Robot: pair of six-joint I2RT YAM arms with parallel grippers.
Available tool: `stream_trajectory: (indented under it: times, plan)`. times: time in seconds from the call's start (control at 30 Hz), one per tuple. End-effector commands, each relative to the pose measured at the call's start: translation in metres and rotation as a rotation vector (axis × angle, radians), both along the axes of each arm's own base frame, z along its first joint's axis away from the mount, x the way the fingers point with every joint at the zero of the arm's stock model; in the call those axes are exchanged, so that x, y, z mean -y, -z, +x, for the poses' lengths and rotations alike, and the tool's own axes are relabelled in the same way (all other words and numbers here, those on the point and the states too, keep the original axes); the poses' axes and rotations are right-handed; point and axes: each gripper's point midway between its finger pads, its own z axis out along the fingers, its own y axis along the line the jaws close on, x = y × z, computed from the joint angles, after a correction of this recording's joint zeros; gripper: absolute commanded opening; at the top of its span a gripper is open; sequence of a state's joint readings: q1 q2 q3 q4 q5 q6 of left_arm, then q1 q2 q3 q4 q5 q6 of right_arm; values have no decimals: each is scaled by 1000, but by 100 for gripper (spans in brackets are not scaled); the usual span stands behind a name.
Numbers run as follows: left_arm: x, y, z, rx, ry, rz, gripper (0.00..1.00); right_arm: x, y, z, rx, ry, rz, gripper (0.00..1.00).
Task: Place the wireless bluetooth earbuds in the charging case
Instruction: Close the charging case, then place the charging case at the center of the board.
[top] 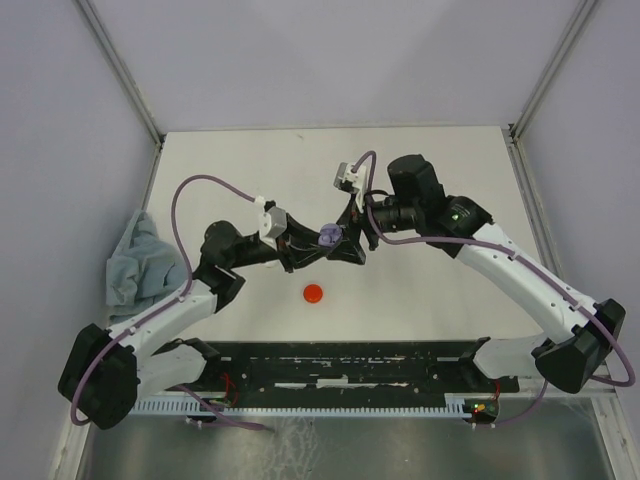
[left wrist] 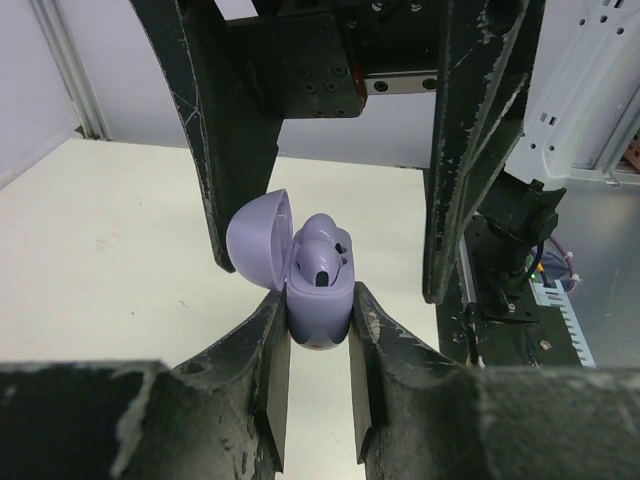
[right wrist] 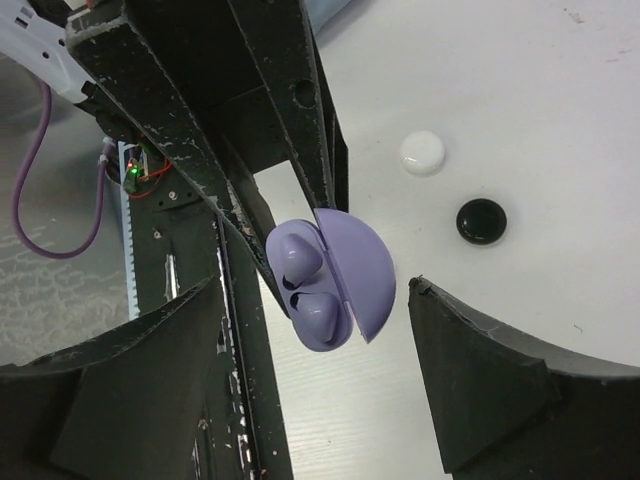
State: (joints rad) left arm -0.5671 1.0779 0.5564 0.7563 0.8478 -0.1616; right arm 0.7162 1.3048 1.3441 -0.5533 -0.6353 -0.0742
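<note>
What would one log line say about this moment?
left gripper: shut on lavender charging case | lid: open | earbuds: inside case | right gripper: open, flanking case

grippers: we see the left gripper (top: 312, 248) and right gripper (top: 347, 243) meeting tip to tip over mid-table.
lavender case (top: 329, 237): we find it between those tips.
red disc (top: 313, 293): on the white table (top: 450, 180), just below the case in our view.
cloth (top: 140, 262): blue-grey, bunched at the left edge.

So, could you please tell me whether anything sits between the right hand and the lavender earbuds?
Nothing visible does. The right hand is open astride the lavender case, whose lid is swung back, leaving the earbuds seated inside uncovered. The left hand grips the case's base.
</note>
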Motion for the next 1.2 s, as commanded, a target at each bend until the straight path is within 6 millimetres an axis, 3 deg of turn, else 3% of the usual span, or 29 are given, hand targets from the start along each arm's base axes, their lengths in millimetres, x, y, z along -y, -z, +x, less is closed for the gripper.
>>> stream_trajectory:
  times: [0.0,0.47,0.6,0.87,1.17]
  plan:
    - [3,-18,7,66,-7,-28,3,-5,-22,-8,20,-92,52,83]
    - [8,10,43,-188,-140,22,3,16,-28,1,37,-35,52,82]
    - [5,21,49,-319,-190,29,4,24,-27,16,61,73,31,82]
    - [-26,82,59,-713,-475,125,6,58,-5,45,87,394,-14,84]
    - [-93,174,52,-1103,-784,161,7,92,32,48,37,610,-41,86]
